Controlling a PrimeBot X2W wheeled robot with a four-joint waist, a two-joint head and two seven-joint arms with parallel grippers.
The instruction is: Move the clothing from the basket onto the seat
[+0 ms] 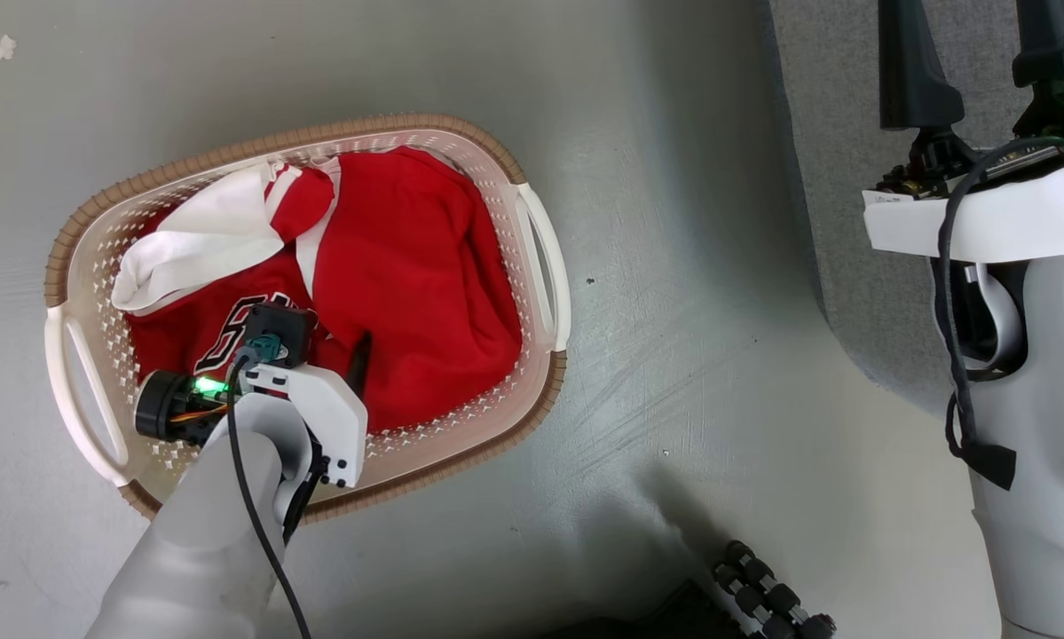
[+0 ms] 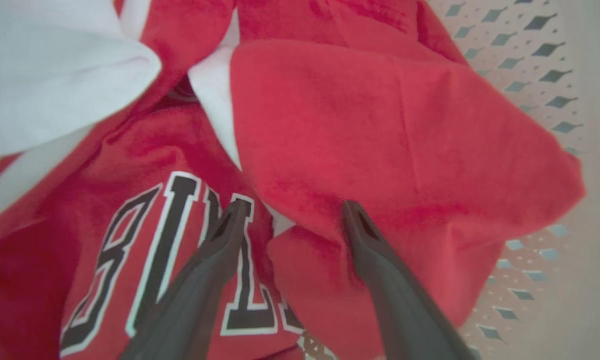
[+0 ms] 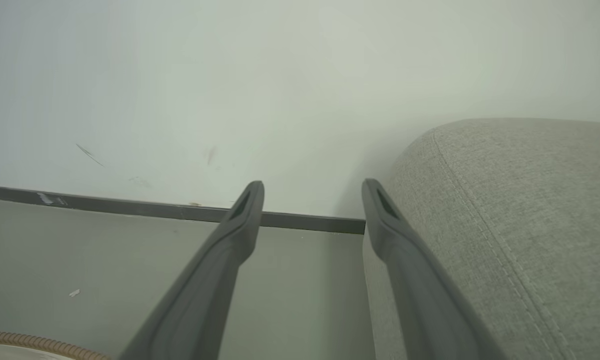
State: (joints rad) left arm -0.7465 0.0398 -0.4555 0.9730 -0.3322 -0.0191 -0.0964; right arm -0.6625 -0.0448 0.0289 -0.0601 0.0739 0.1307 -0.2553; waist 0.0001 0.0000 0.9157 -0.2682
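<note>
reading the print: the lettered garment (image 2: 144,250) carries dark block letters with a white outline. a "b" is legible. the letters after it are partly covered by a fold and by one finger (image 2: 214,260) of the left claw (image 2: 293,210), so they cannot be read whole.

left claw: released, jaws spread, nothing between them. its tips sit low over the clothing (image 1: 407,257), where the plain red garment (image 2: 380,140) overlaps the lettered one. whether the tips touch the cloth cannot be told.

clothing position: both garments lie inside the basket (image 1: 274,142). white lining is turned out toward the basket's far left side in the head view. the perforated wall shows bare along the near side and the right side.

right claw (image 3: 313,187): released, jaws spread, holding nothing. it hangs beside the rounded edge of the seat (image 3: 520,225), where a stitched seam runs along the grey fabric.

edges and open room: the basket stands on the floor (image 1: 673,355). a broad strip of bare floor lies between its right handle and the seat edge. beyond the right claw, the floor ends at a dark baseboard (image 3: 129,207) below a pale wall (image 3: 229,75).
</note>
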